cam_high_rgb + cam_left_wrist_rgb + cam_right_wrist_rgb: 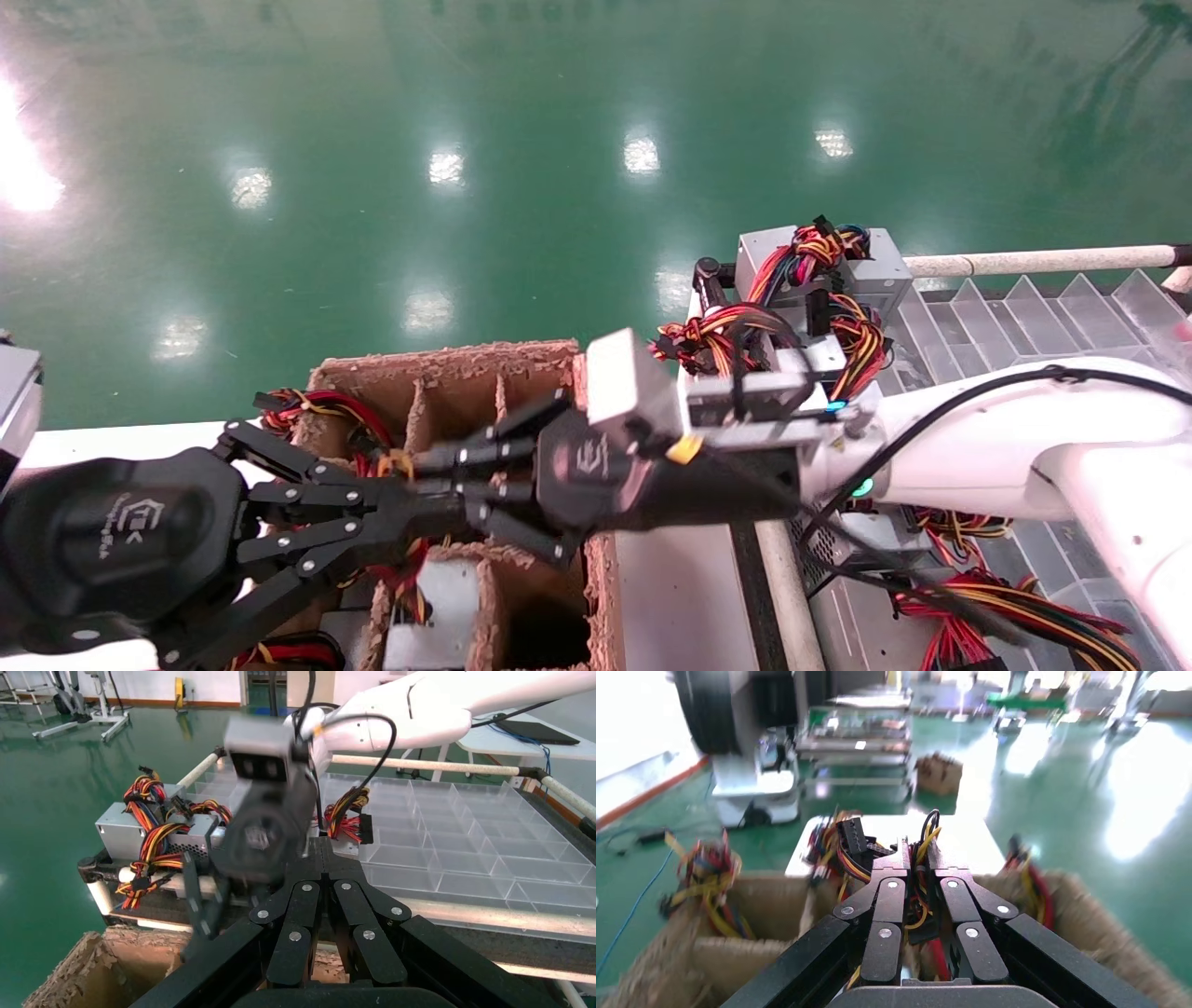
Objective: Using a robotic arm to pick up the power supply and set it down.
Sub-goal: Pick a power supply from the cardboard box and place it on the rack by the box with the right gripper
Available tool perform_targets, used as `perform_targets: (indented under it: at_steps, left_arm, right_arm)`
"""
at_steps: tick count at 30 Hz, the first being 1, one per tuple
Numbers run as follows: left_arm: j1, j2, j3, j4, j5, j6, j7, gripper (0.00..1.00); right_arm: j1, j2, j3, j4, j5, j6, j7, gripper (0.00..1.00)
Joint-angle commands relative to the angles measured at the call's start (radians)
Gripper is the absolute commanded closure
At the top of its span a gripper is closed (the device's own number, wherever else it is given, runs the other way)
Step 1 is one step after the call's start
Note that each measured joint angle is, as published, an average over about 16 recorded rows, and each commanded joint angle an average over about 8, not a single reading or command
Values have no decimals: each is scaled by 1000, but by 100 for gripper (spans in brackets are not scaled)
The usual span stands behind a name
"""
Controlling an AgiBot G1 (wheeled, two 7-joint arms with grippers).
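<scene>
Head view, nearest the camera: the left gripper [396,508] hangs low at the left edge, its black rounded head pointing right and its long black linked fingers [317,536] closed to a narrow point over the brown cardboard divider box [447,373]. The left wrist view shows those fingers pressed together with nothing between them. Meeting it tip to tip from the right is the right gripper [438,485], on the white glossy robotic arm [1006,447] with its silver-grey boxy wrist block [633,382] on top. Its fingers [475,457] reach left over the box's middle cells and are drawn narrow; in the right wrist view they pinch a bundle of yellow, orange, red and black wires [923,881] with a black connector [852,834] standing just beyond the fingertips. Whether the metal body belonging to those wires is lifted cannot be told. Inside the box, a small silver-grey metal power supply [438,606] sits in a near cell, and more red and yellow wire loops [321,410] lie in the left cells. Farther right, a clear plastic compartment tray [1052,308] lies on the surface, and at its far left corner rests another silver-grey power supply unit [875,270] topped with coloured wires. Beyond everything stretches the glossy green floor [466,140].
</scene>
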Motion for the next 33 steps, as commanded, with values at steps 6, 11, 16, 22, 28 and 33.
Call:
perform_targets:
  at_steps: [6,11,16,22,28,33]
  left_arm:
    - [0,0,0,0,0,0,0,100]
    - [0,0,0,0,0,0,0,100]
    - [0,0,0,0,0,0,0,100]
    - [0,0,0,0,0,0,0,100]
    - [0,0,0,0,0,0,0,100]
    - [0,0,0,0,0,0,0,100]
  right_arm:
    - [-20,14,42,8,124,5,-7,100]
    - [-22,4,68,0,186,5,-28,100]
    - [5,-2,89,16,233,3,-64,100]
    - [55,10,108,48,272,-1,-131,100]
    - [107,55,113,60,286,-1,-189,100]
    - [143,126,123,69,297,4,-236,100]
